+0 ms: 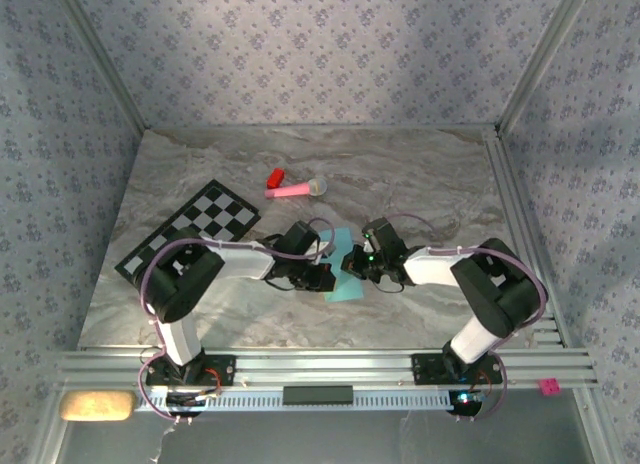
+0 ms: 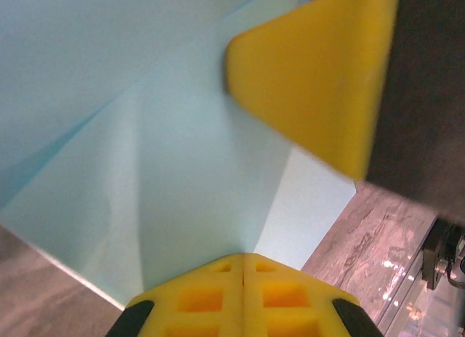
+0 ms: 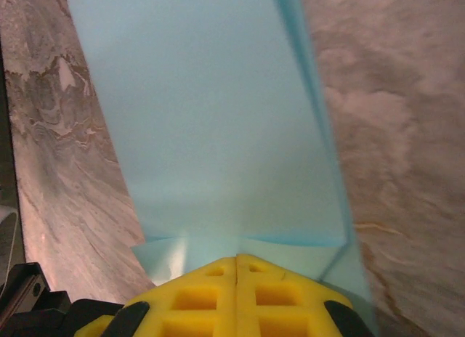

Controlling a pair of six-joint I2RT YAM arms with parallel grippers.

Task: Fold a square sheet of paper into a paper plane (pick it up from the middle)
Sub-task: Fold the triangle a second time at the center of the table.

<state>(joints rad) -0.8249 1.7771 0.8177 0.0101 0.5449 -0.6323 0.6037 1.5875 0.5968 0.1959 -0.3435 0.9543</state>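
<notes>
Table centre, both arms reaching inward so their wrists nearly meet. The light-blue paper sheet (image 1: 349,285) lies between them on the marble table (image 1: 430,184), partly folded, with creases fanning out from the gripped edge in the left wrist view. Left gripper (image 2: 242,267): yellow pads pressed flat together, with the paper coming straight out from their tips, so it is pinched there. Right gripper (image 3: 237,262): pads likewise closed tight over the folded paper, one side of the sheet turned up along a fold at right. One yellow finger of the right gripper looms at the top right of the left wrist view (close over the paper; contact unclear). Well apart at far left is the checkered mat (image 1: 190,231). Beyond the arms lie a pink stick toy (image 1: 296,189) and, just beside it, a small red block (image 1: 275,176).
</notes>
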